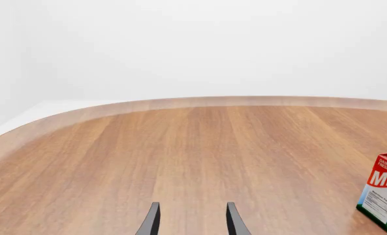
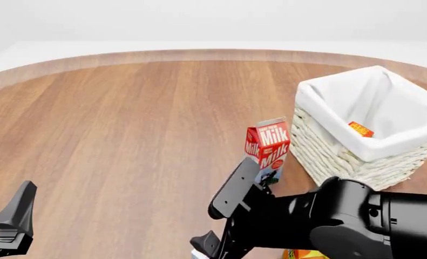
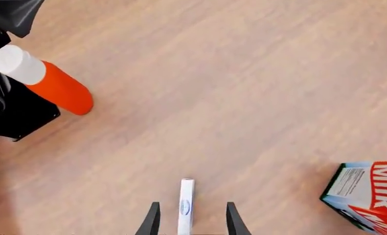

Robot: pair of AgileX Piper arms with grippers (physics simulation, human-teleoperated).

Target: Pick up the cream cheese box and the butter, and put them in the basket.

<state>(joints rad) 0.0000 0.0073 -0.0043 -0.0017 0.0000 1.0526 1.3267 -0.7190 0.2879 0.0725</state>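
The cream cheese box [image 3: 187,208] is a thin white box seen edge-on, standing between the fingers of my right gripper [image 3: 190,223]. The jaws are open, with a gap on each side of the box. In the front view my right gripper [image 2: 207,229] hangs low over the table's near edge. The butter [image 2: 360,129] lies inside the basket [image 2: 321,145], against its white lining. My left gripper [image 1: 192,223] is open and empty over bare wood; in the front view it [image 2: 12,221] is at the near left.
A red-and-white Milk carton [image 2: 269,151] stands just left of the basket; it also shows in the left wrist view [image 1: 384,196] and the right wrist view [image 3: 369,193]. An orange-red cylinder with a white end [image 3: 46,81] lies by the black arm base. An orange carton corner [image 2: 299,253] shows under the right arm.
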